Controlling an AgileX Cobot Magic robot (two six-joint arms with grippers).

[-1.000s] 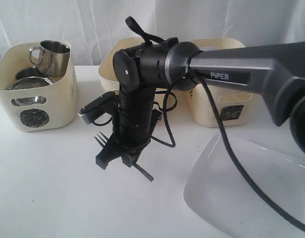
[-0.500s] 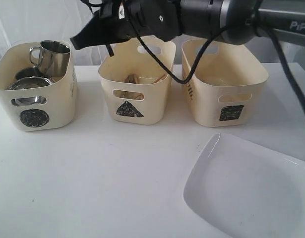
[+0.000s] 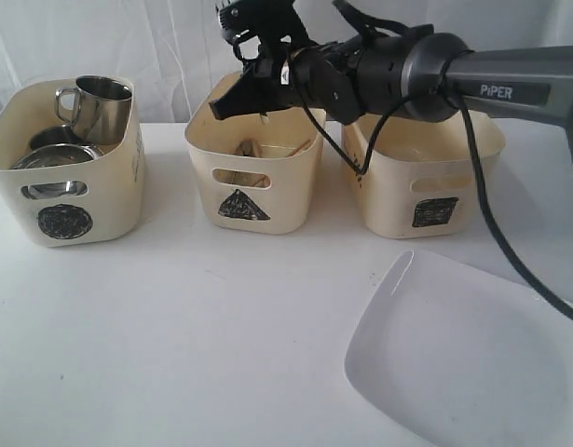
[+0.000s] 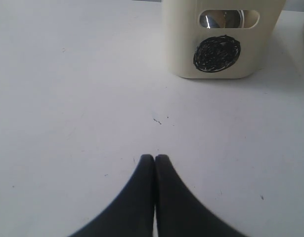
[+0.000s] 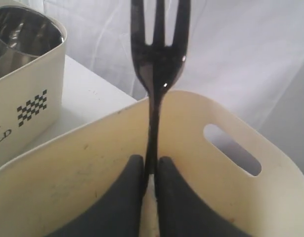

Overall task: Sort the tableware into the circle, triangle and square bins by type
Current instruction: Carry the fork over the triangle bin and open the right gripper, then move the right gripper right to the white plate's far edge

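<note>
Three cream bins stand in a row: the circle bin (image 3: pixel 67 186), the triangle bin (image 3: pixel 258 177) and the square bin (image 3: pixel 426 177). A steel mug (image 3: pixel 95 104) and more steelware sit in the circle bin. Wooden chopsticks (image 3: pixel 272 147) lie in the triangle bin. My right gripper (image 3: pixel 228 104) hovers over the triangle bin's back left rim. In the right wrist view that gripper (image 5: pixel 151 162) is shut on the handle of a dark steel fork (image 5: pixel 159 59), tines pointing away from it, above the triangle bin (image 5: pixel 216 163). My left gripper (image 4: pixel 154 158) is shut and empty over bare table, facing the circle bin (image 4: pixel 218 44).
A large white rounded-square plate (image 3: pixel 472 363) lies at the front right of the table. The right arm (image 3: pixel 510 88) stretches from the right edge across the square bin. White curtain hangs behind the bins.
My right gripper has risen from the table in front of the triangle bin with the fork, swung up and back, and now hangs over that bin. The left gripper's earlier position is not shown.
</note>
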